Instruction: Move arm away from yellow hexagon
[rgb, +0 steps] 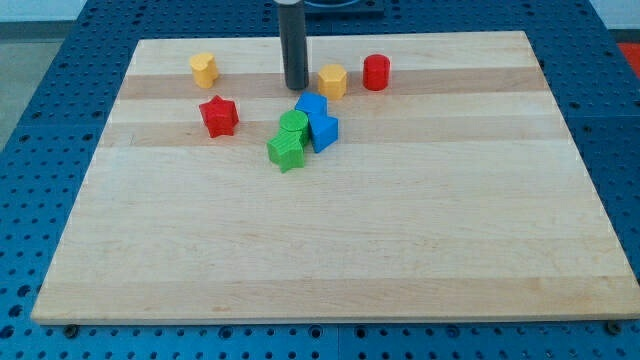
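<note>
Item: our tip (296, 86), bare dark rod end holding nothing, on the wooden board (330, 250). Task's thing: yellow hexagon block (333, 80), just beside our tip toward the view's right, small gap. Progress, as we judge: withdrawal barely begun; clear separation remains. Containers: none present.

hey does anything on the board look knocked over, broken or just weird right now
Nothing looks damaged or tipped. The only cluster is mid-board: two green blocks pressed against two blue blocks. My tip sits just left of the yellow hexagon block, with a small gap between them.
</note>
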